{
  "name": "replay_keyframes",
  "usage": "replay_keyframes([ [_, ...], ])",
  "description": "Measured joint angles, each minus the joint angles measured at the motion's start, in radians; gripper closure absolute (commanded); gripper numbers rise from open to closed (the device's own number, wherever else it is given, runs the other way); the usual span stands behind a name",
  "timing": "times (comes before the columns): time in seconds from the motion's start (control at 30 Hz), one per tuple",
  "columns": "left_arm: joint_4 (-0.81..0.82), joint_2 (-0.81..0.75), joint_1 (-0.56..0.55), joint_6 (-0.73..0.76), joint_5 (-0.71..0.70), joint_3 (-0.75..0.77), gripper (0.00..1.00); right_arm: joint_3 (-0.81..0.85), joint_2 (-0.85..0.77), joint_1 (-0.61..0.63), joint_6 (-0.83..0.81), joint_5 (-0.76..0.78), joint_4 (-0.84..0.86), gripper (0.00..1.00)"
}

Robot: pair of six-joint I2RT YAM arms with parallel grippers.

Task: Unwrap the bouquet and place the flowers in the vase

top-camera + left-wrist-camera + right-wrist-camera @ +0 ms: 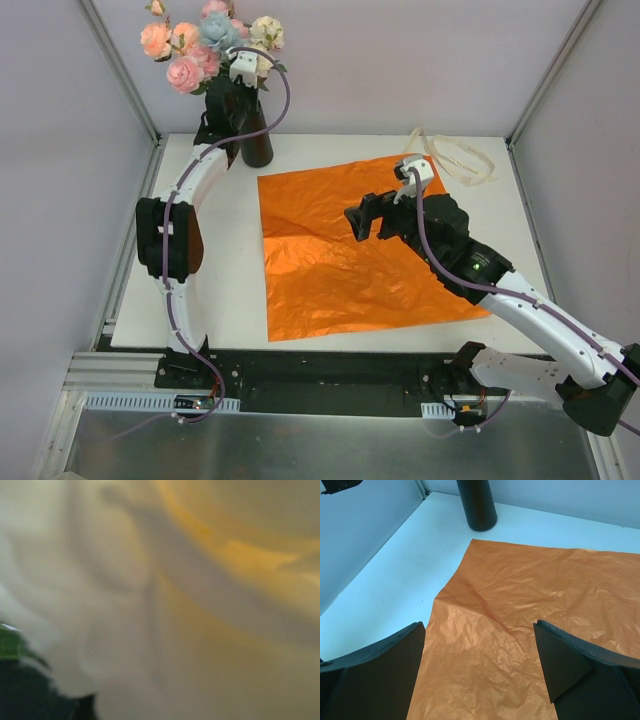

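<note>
Top external: flowers [205,45] stand upright in vase [257,142] — right pincer [368,222] wide, left pincer [237,97] unreadable.

The vase [257,140] stands at the far left corner of the tabletop [215,300], with the flowers [190,55] in it, their heads above its mouth. To the right of the vase and nearer, the paper [330,260] lies flat across the middle. The ribbon [460,160] lies behind the paper's far right corner. The right pincer [362,222] hangs over the paper.

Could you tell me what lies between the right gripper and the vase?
Just orange paper, then bare table up to the vase, in the right wrist view.
</note>
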Motion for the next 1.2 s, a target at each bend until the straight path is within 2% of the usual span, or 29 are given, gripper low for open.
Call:
replay_keyframes([
  [0.07, 0.007, 0.000, 0.000, -0.006, -0.008, -0.006, 0.61, 0.000, 0.000, 0.000, 0.001, 0.000, 0.000, 0.01],
  [0.13, 0.013, -0.007, 0.000, -0.019, -0.016, -0.018, 0.39, 0.000, 0.002, -0.002, 0.004, 0.000, -0.003, 0.01],
  [0.3, -0.026, -0.063, -0.002, -0.072, -0.019, -0.091, 0.01, 0.009, 0.032, -0.002, 0.040, 0.000, -0.037, 0.01],
  [0.53, -0.143, -0.243, -0.011, -0.131, 0.004, -0.244, 0.01, 0.040, 0.062, -0.002, 0.134, -0.002, -0.138, 0.01],
  [0.83, -0.359, -0.521, -0.016, -0.196, 0.072, -0.331, 0.01, 0.045, 0.046, -0.003, 0.280, 0.003, -0.236, 0.01],
  [1.2, -0.467, -0.975, -0.015, -0.360, 0.223, -0.670, 0.01, 0.120, 0.011, -0.003, 0.426, 0.149, -0.422, 0.01],
])
